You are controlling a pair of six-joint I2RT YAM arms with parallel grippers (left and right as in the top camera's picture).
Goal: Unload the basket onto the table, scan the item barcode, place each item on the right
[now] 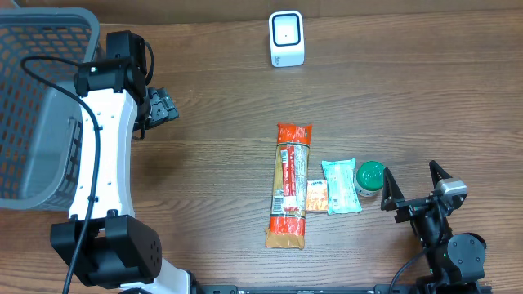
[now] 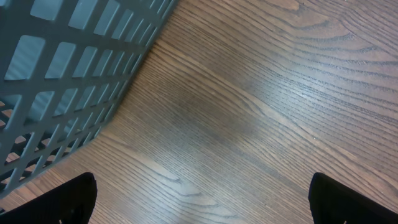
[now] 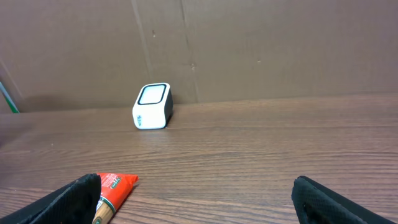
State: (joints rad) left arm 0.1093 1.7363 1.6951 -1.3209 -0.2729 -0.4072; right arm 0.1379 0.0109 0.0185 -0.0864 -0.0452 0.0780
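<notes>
Left gripper (image 2: 202, 191) and right gripper (image 3: 196, 190) both gape wide, the left seemingly just beside the grey basket (image 2: 62, 74).

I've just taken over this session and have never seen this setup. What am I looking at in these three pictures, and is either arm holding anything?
You are driving two robot arms at a wooden table. The overhead picture looks straight down. The other two come from a camera on each wrist, with that arm's own dark fingertips in the bottom corners. The left end effector hangs beside a grey basket, and the right end effector sits near the goods. Both are open and empty. On the table lie a long orange packet, a small orange packet, a teal packet and a green-lidded container. The white barcode scanner stands at the top of the overhead picture, and the right wrist view shows it ahead.
</notes>
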